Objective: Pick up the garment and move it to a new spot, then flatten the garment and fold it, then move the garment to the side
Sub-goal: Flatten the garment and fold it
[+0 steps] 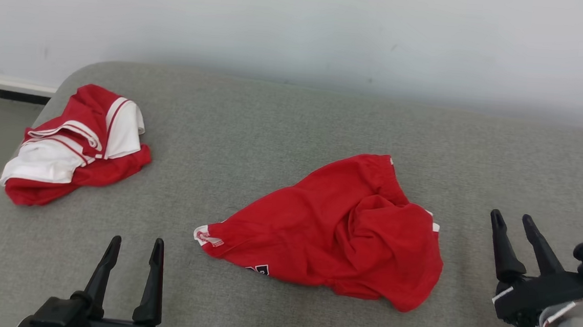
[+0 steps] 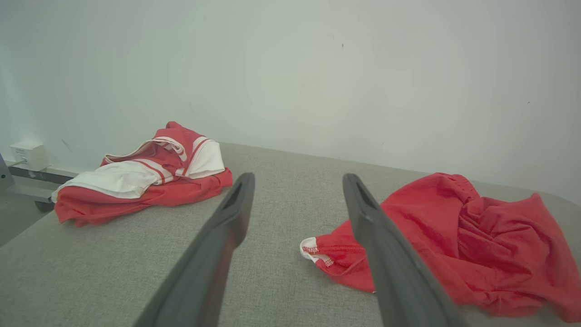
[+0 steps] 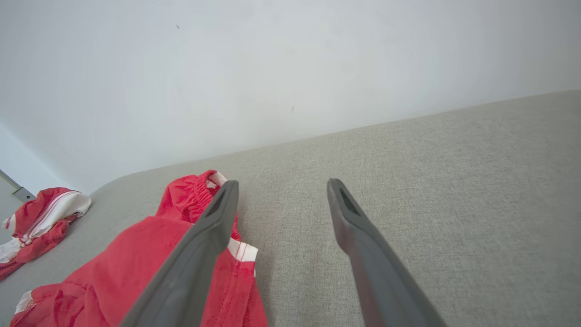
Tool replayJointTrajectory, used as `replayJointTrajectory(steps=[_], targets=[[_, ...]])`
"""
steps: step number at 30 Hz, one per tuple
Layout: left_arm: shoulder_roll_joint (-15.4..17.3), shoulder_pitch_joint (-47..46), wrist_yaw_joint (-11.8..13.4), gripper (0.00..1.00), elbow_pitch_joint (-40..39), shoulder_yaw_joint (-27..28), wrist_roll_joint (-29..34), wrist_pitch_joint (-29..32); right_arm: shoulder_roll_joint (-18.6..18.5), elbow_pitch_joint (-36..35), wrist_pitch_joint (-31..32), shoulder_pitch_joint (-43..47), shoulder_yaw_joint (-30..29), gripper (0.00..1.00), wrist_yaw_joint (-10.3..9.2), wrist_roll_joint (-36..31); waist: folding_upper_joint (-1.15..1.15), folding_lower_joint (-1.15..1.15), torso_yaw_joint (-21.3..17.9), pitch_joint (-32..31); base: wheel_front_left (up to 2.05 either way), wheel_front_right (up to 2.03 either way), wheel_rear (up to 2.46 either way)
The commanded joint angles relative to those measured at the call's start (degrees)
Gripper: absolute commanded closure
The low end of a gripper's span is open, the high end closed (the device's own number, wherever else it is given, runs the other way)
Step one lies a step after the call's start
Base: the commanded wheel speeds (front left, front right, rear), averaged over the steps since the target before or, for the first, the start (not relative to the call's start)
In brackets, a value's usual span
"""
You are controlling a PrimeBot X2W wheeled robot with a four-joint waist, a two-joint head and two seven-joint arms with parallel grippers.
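**Fig.** Garment [image 1: 333,228] on grey padded surface [image 1: 274,121], head view.

**Appearance.** Red, thin fabric, crumpled into one low heap. The left half lies fairly flat and the right half is bunched w/ deep folds. White trim shows at the tapered left corner and at the right edge. A gathered elastic band runs along the far edge, toward the wall [image 1: 301,25]. Part of a black-and-white print shows at the near edge, unreadable.

**Position.** Approx. centre of the surface, between the two grippers, touching neither.

**Orientation.** The long axis runs left–right across the head view, slightly diagonal. The narrow trimmed corner points to the robot's left and the broad bunched end to its right. The elastic band faces away from the robot.

**Left gripper** [image 1: 137,242]. Lower left, near the trimmed corner but apart from it. Fingers are spread wide w/ nothing held. In the left wrist view they frame bare surface and the trimmed corner.

**Right gripper** [image 1: 511,217]. Lower right, beside the bunched end and apart from it. Fingers are spread wide and empty. In the right wrist view, bare surface lies between them.

**Second garment** [image 1: 77,143]. Red & white, heaped at the surface's far-left corner, well apart from the first.
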Motion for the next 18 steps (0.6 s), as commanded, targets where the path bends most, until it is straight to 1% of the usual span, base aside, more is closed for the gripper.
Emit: replayJointTrajectory(steps=[1, 4, 7, 11, 14, 18], targets=[[0.0, 0.6, 0.2, 0.00, -0.2, 0.2, 0.2, 0.0, 0.4, -0.2, -0.2, 1.6, -0.2, 0.00, 0.01, -0.5, 0.00, 0.00, -1.1, -0.9, 0.00, 0.00, 0.00], [0.0, 1.0, 0.0, 0.00, -0.2, 0.5, 0.4, 0.0, 1.4, -5.2, -0.3, 5.2, -4.8, 0.00, 0.02, -3.8, 0.00, 0.00, -1.9, -1.4, 0.00, 0.00, 0.00], [0.0, 1.4, 0.0, 0.00, -0.3, 0.6, 0.7, 0.0, 2.5, -9.7, -0.3, 9.9, -8.1, 0.00, 0.02, -6.8, 0.00, 0.00, -2.5, -1.9, 0.00, 0.00, 0.00], [0.0, 1.5, -0.1, 0.00, -0.4, 0.4, 0.9, 0.0, 4.2, -15.6, -0.3, 16.0, -11.8, 0.00, 0.02, -10.3, 0.00, 0.00, -2.9, -2.3, 0.00, 0.00, 0.00], [0.0, 1.9, -0.2, 0.00, -0.4, 0.5, 0.9, 0.0, 6.4, -20.2, -0.3, 20.7, -14.7, 0.00, 0.02, -13.2, 0.00, 0.00, -3.1, -2.6, 0.00, 0.00, 0.00], [0.0, 2.5, -0.3, 0.00, -0.5, 1.0, 1.0, 0.0, 8.4, -25.3, -0.3, 25.1, -16.4, 0.00, 0.02, -17.9, 0.00, 0.00, -3.4, -3.0, 0.00, 0.00, 0.00]])
